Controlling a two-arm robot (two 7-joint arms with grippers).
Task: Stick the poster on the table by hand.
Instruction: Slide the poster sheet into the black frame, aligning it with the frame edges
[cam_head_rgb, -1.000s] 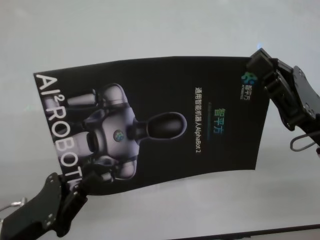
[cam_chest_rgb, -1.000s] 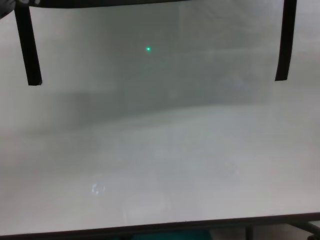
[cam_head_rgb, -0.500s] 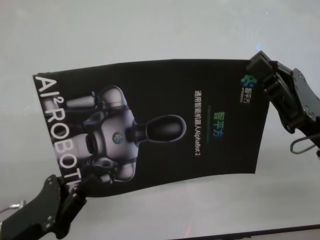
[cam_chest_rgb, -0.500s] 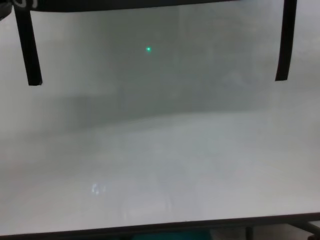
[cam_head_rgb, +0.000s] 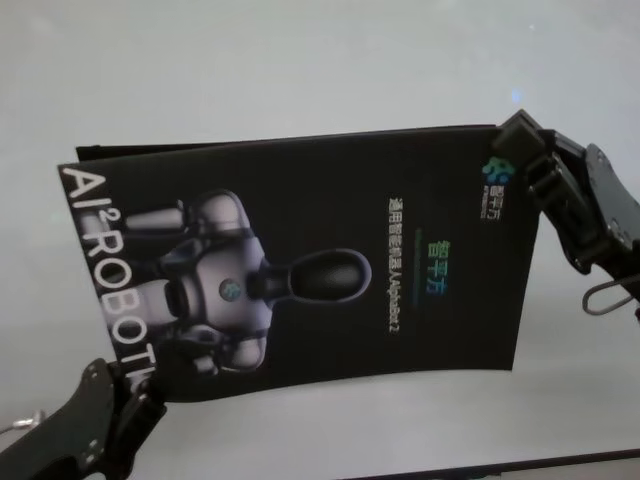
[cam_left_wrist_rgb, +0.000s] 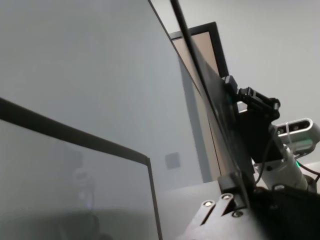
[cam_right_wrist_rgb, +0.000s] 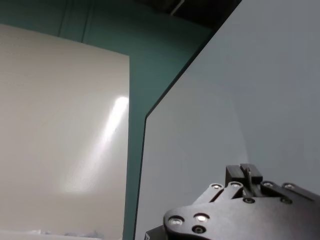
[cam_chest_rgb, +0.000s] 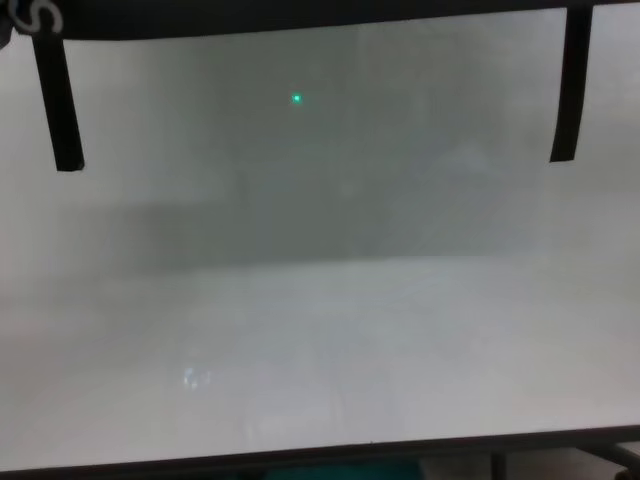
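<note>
Reading "AI²ROBOT", probably "AlphaBot 2", poster (cam_head_rgb: 330, 270)

black robot poster (cam_head_rgb: 330, 270) held above white table (cam_head_rgb: 300, 60).

Printed words on the black poster

The poster (cam_head_rgb: 330, 270) carries big white letters "AI² ROBOT" along its left edge, partly hidden at the lower corner. Near the middle, a line of small white Chinese characters ends in "AlphaBot 2". Larger teal-green characters and a small logo stand toward its right edge, too small to read.
</note>
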